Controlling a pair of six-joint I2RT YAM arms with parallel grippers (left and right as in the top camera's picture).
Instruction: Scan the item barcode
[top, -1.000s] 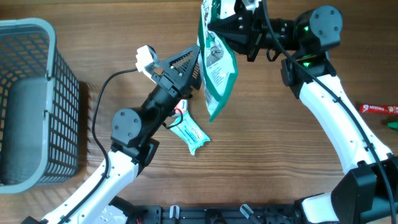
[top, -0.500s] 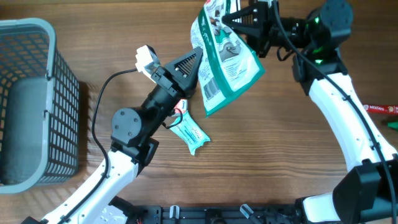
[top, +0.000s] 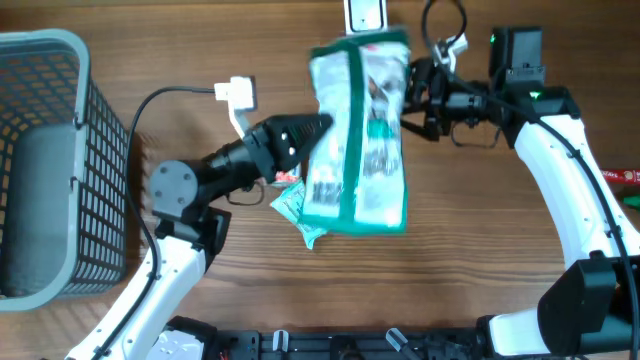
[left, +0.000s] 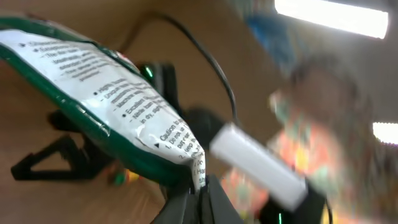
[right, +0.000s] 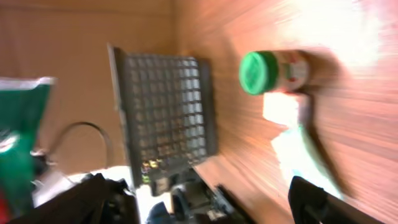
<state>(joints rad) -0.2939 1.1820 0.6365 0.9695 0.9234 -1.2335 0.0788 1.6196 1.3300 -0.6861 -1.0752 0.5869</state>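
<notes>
Wood-grain surface (top: 480, 260), with a grey mesh basket (top: 60, 45) at its left end. Above the middle hangs the glossy green-and-white pouch (top: 358, 130), flat and crinkled. Its long axis runs toward the far edge, where a white device (top: 362, 14), possibly the scanner, sits. The left claw (top: 318, 130) is pinched tight on the pouch's left seam. The right claw (top: 412, 100) gapes empty close by its right edge.
</notes>
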